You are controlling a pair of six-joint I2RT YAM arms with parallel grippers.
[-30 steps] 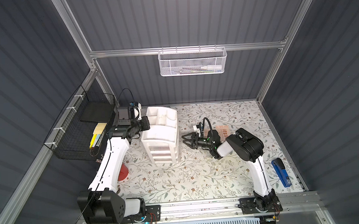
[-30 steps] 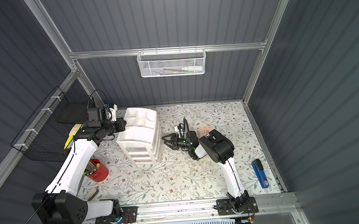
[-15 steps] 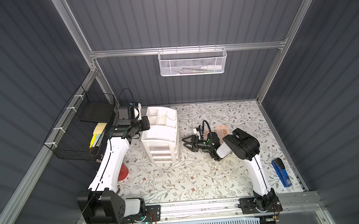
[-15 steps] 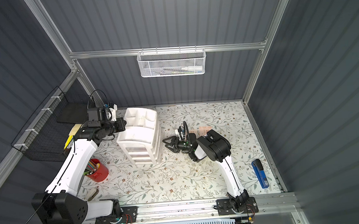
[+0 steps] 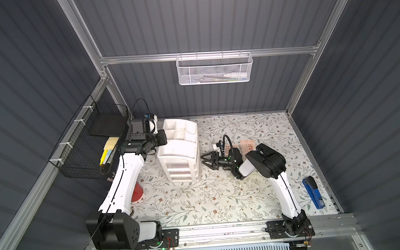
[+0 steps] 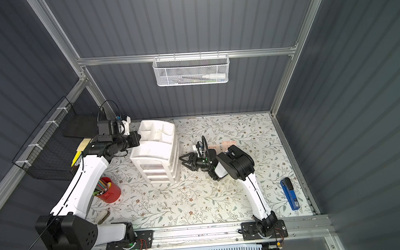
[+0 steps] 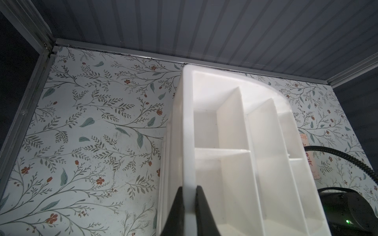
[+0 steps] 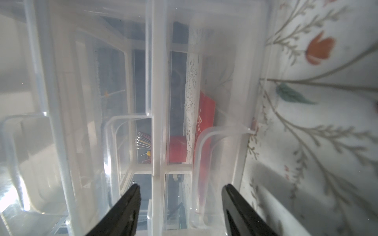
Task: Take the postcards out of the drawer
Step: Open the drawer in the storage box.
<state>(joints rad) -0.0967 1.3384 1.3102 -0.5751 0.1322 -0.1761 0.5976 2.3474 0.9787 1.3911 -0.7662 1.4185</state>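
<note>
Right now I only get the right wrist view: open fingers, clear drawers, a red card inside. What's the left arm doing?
Observer: The left gripper is shut on the top rim of the white drawer unit, probably to steady it.
Operator: Any postcards out already?
Observer: Yes. Two pale postcards lie on the table behind the right arm, which partly hides them.
Operator: Anything else on my side?
Observer: A blue stapler lies near the table's right edge, well apart from the arm.
</note>
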